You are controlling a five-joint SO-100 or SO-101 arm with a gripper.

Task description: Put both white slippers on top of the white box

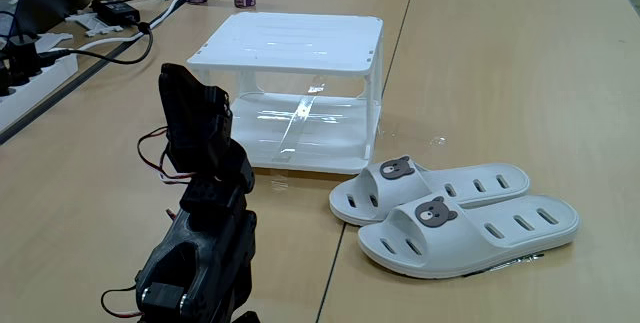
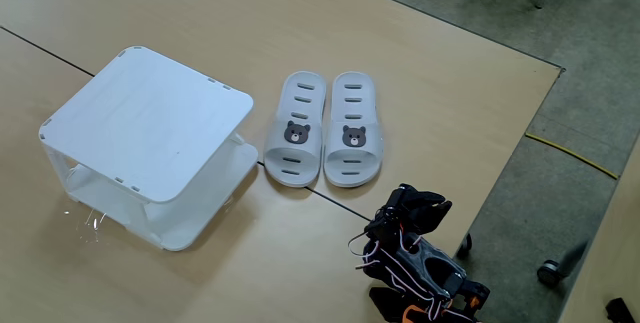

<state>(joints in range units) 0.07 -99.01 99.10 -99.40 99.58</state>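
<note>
Both fixed views show the wooden surface (image 1: pixel 500 83) carrying the white box (image 1: pixel 290 41), standing upright with its flat top bare. Beside the box, the white slippers (image 1: pixel 455 213) lie side by side, touching, soles down. Folded black arm (image 1: pixel 200 233) sits near them; gripper (image 2: pixel 418 203) shut or nearly so, nothing visibly held.

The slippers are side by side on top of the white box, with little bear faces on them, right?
Not quite. The slippers do lie side by side with bear faces on them, but they are on the table next to the white box, not on top of it. Both fixed views show the box's top bare.
</note>
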